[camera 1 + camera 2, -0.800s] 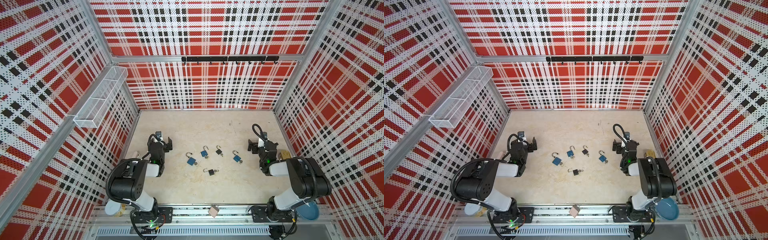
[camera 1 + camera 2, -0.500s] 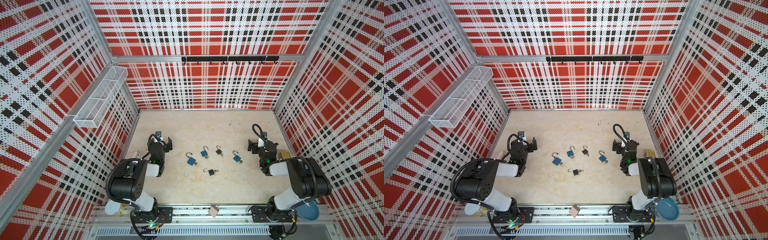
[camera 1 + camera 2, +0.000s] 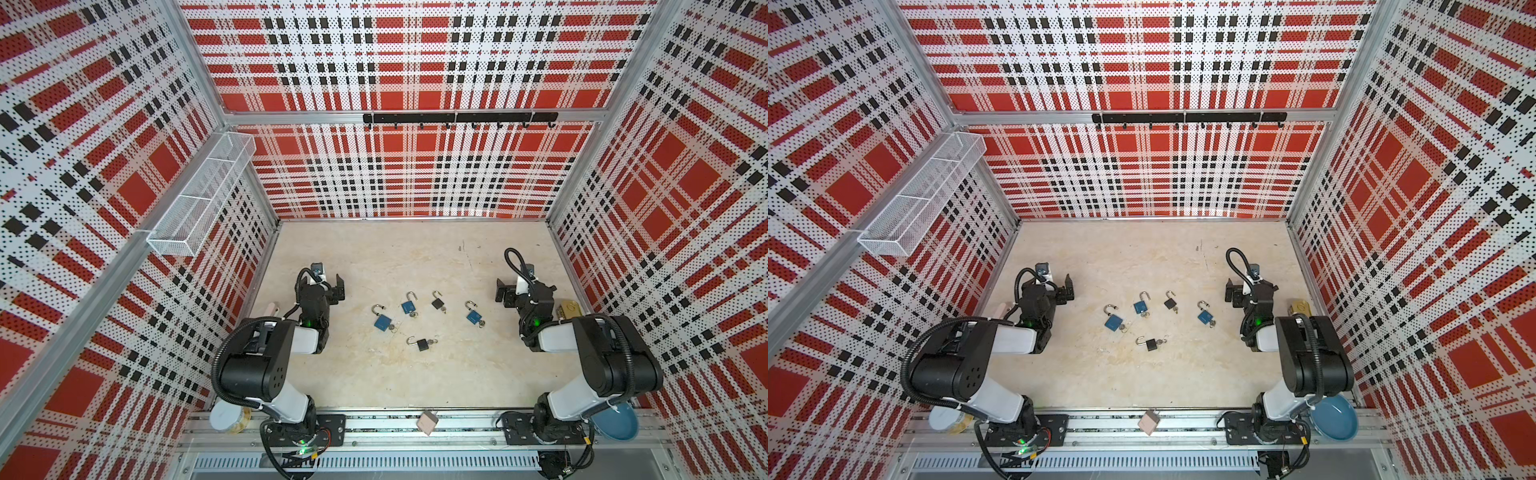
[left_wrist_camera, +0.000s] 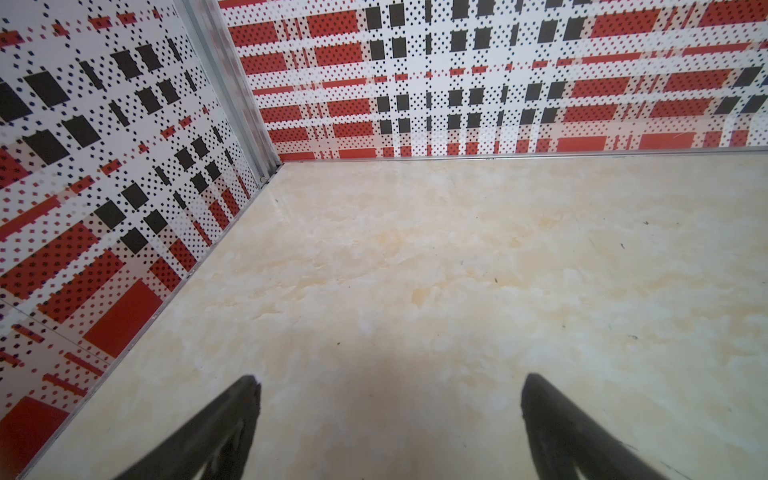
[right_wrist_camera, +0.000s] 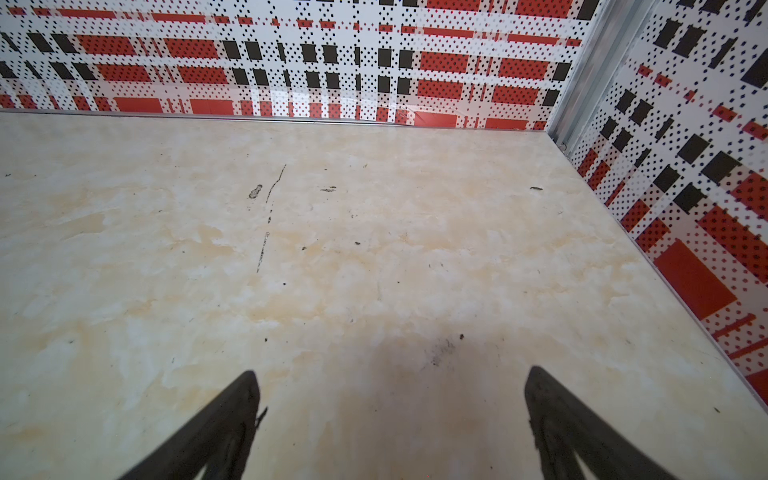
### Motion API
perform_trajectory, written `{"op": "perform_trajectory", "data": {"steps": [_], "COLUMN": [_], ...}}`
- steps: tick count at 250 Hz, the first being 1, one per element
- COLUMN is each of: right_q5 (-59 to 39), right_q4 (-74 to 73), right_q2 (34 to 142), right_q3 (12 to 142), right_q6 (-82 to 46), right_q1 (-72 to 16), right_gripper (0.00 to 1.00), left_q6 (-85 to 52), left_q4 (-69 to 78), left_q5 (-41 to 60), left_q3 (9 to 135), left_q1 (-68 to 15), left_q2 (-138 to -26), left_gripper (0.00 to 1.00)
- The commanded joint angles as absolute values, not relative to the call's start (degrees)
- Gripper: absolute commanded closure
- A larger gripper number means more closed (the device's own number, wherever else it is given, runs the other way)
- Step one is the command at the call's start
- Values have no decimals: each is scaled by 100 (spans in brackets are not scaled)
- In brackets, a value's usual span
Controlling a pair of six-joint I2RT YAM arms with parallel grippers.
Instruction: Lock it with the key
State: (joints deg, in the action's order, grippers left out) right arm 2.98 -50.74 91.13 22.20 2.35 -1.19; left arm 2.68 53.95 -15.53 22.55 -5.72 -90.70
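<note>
Left claw: the left gripper (image 4: 388,386) stood spread wide and empty, its black fingers (image 4: 232,415) over bare table on the left side.
Right claw: the right gripper (image 5: 388,376) was spread just as wide, holding nothing, on the right side.
Locks: three blue padlocks (image 3: 382,322) and two black padlocks (image 3: 422,344) lay flat in a loose cluster on the beige marbled tabletop (image 3: 374,382), between the grippers and apart from both; every silver shackle was swung open.
Keys: small silver keys (image 3: 433,341) stuck out at the lock bodies' bases, too small to tell more.
Right edge: a brass-coloured metal object (image 3: 570,309) lay beside the right arm.
</note>
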Motion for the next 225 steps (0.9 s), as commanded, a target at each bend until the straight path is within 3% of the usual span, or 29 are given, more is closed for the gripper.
{"op": "perform_trajectory", "data": {"steps": [1, 44, 57, 69, 106, 125, 168, 225], "right_q5": [265, 275, 230, 276, 984, 976, 1642, 1342], "right_q4": [-5273, -5287, -5282, -5073, -2667, -1446, 145, 1084], "right_q2": [9112, 9097, 9058, 8854, 7789, 7529, 7611, 7699], "right_q3": [2308, 2299, 2280, 2304, 3086, 3642, 4430, 4519], "right_q6": [259, 272, 296, 365, 175, -194, -22, -757], "right_q1": [-103, -98, -105, -172, -530, -706, -1748, -2524], "right_gripper": [0, 0, 0, 0, 6, 14, 21, 27], "left_q6": [216, 207, 208, 215, 842, 780, -423, -907], "left_q4": [5559, 5555, 5605, 5436, 4869, 3874, 1278, 482], "left_q5": [-1626, -1604, -1707, -2203, -3295, -3815, -3132, -2619], "left_q3": [2224, 2216, 2198, 2193, 2355, 2783, 3929, 4435], "left_q1": [-570, -566, -574, -728, -1440, -1696, -2170, -2614], "left_q2": [-9035, -9030, -9007, -8813, -8064, -7683, -7330, -7085], "left_gripper": [1, 0, 9, 10, 14, 15, 19, 18]}}
